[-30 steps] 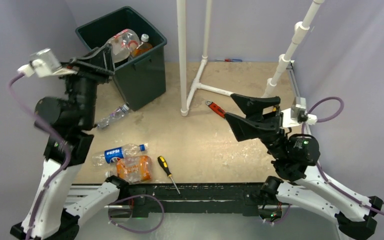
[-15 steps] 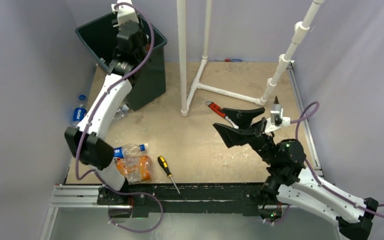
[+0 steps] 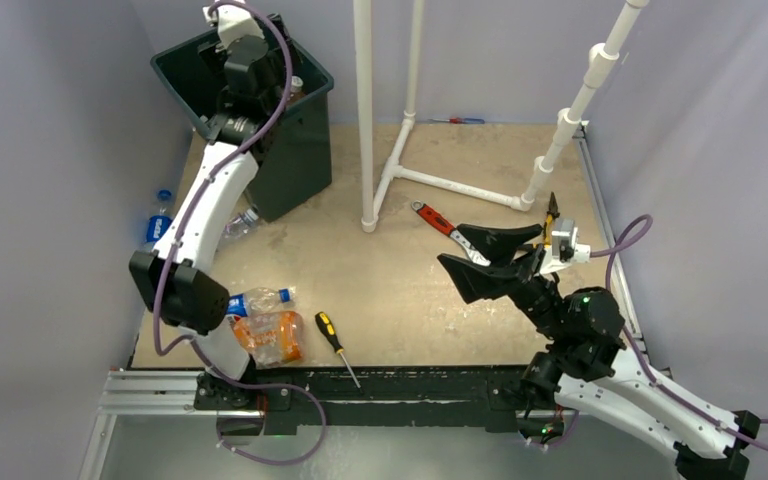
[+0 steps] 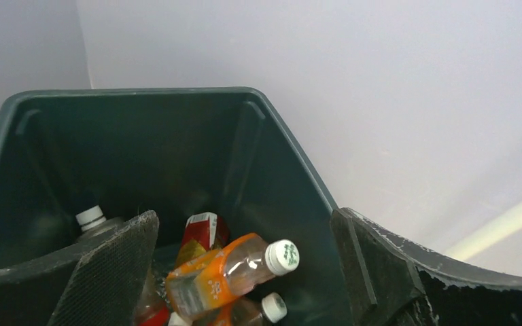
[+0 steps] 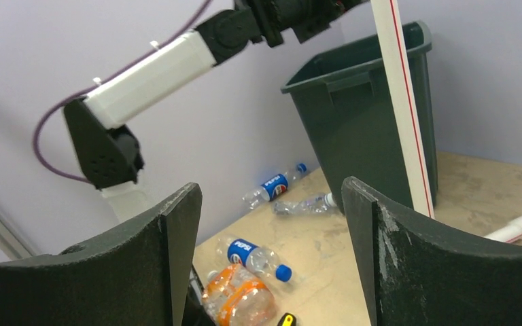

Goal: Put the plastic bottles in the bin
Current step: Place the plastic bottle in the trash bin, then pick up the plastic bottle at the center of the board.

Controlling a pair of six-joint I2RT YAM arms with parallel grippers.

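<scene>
Left arm has swung down over the large dark green square plastic bin [image 3: 295,170] and now reaches over its mouth at 11 o'clock on the table. The left gripper [image 4: 245,265] has spread wide and holds nothing. A clear orange-labelled plastic bottle [image 4: 224,275] lies below it on other bottles inside the bin and looks released. The right gripper [image 5: 268,224] hangs parted and empty at 4 o'clock. Bottles still out:

- a clear blue-labelled Pepsi bottle [image 3: 250,300] and a crushed orange-labelled bottle [image 3: 270,338] at 7 o'clock
- a clear crushed bottle [image 3: 240,222] against the bin's foot
- a blue-capped bottle [image 3: 158,225] seemingly off the board at 9 o'clock

Risks: fingers or cable snagging the rim on withdrawal and tipping the bin; the black-and-yellow-handled screwdriver [image 3: 332,335] beside the orange bottle being pinched with it; the off-board bottle lying out of reach.
</scene>
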